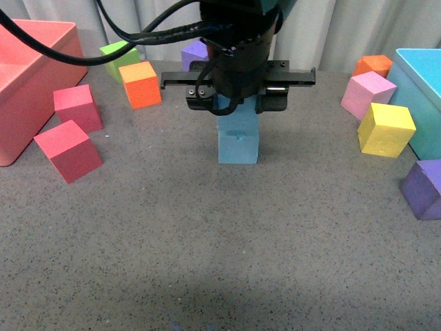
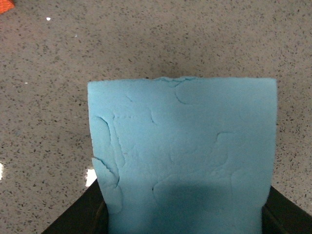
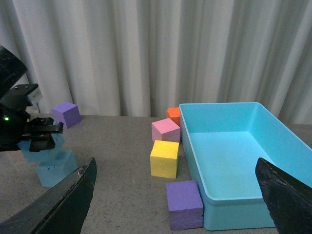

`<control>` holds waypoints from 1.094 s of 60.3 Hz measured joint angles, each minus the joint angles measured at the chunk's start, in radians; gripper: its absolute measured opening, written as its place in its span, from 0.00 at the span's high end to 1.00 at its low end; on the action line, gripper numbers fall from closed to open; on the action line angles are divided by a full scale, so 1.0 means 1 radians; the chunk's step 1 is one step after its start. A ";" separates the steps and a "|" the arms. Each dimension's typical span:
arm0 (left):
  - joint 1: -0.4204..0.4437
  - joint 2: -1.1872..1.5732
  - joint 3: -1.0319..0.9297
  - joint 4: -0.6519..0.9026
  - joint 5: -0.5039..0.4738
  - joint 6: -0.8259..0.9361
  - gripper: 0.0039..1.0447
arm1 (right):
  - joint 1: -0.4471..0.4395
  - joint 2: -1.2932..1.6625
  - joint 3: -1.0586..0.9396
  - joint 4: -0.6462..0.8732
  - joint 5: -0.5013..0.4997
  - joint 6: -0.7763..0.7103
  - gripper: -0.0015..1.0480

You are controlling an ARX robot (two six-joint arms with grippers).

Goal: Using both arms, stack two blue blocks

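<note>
In the front view my left gripper (image 1: 238,96) hangs at the middle of the table, shut on a blue block (image 1: 238,118). That block is held tilted just over the second blue block (image 1: 238,146), which stands on the table with a small notch on its near face. The left wrist view is filled by the held blue block (image 2: 183,146), with a dark finger (image 2: 78,219) at each side. The right wrist view shows the two blue blocks (image 3: 54,168) one above the other at far left. My right gripper (image 3: 175,200) is open and well away from them, with nothing between its fingers.
A red bin (image 1: 27,76), two red cubes (image 1: 69,149), an orange cube (image 1: 140,84) and a green cube (image 1: 118,55) lie to the left. On the right, pink (image 1: 368,93), yellow (image 1: 386,129) and purple (image 1: 422,187) cubes sit by the turquoise bin (image 1: 427,65).
</note>
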 joint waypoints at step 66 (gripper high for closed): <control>-0.015 -0.013 0.053 -0.076 -0.005 -0.040 0.06 | 0.000 0.000 0.000 0.000 0.000 0.000 0.09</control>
